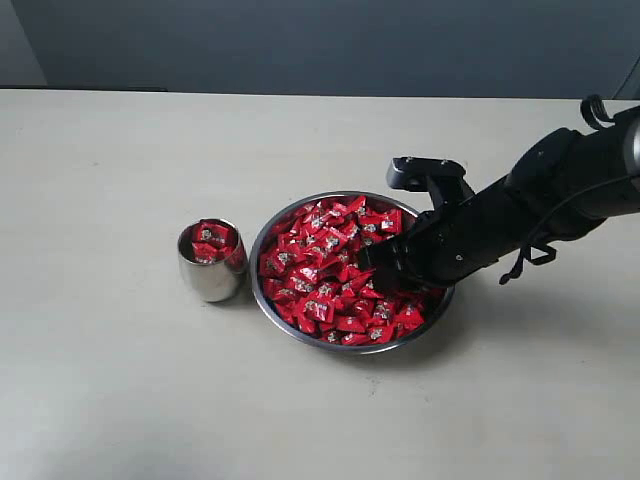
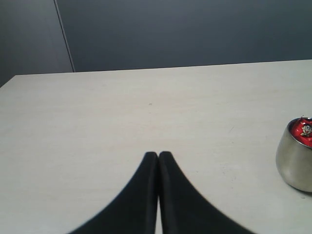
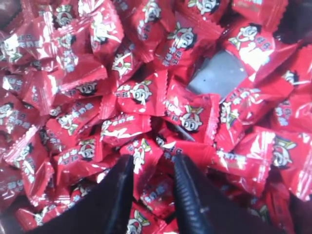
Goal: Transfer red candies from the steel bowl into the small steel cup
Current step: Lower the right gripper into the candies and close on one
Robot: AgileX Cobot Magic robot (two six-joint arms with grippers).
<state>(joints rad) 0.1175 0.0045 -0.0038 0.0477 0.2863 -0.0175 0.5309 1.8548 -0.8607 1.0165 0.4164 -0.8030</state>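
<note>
The steel bowl (image 1: 254,262) sits mid-table, heaped with red candies (image 1: 330,270). To its left stands the small steel cup (image 1: 212,275), with a few red candies (image 1: 212,240) in its mouth. My right gripper (image 1: 372,262) reaches down into the bowl from the right. In the right wrist view its fingers (image 3: 152,163) stand apart, pushed into the candies (image 3: 141,92), with a wrapper lying between them. A patch of bare bowl floor (image 3: 217,73) shows through the pile. My left gripper (image 2: 158,155) is shut and empty over bare table, with the cup (image 2: 295,163) off to one side.
The pale table (image 1: 120,380) stretches around bowl and cup. A dark wall (image 1: 320,40) runs behind its far edge. The right arm's black forearm (image 1: 560,190) slants in over the table's right side.
</note>
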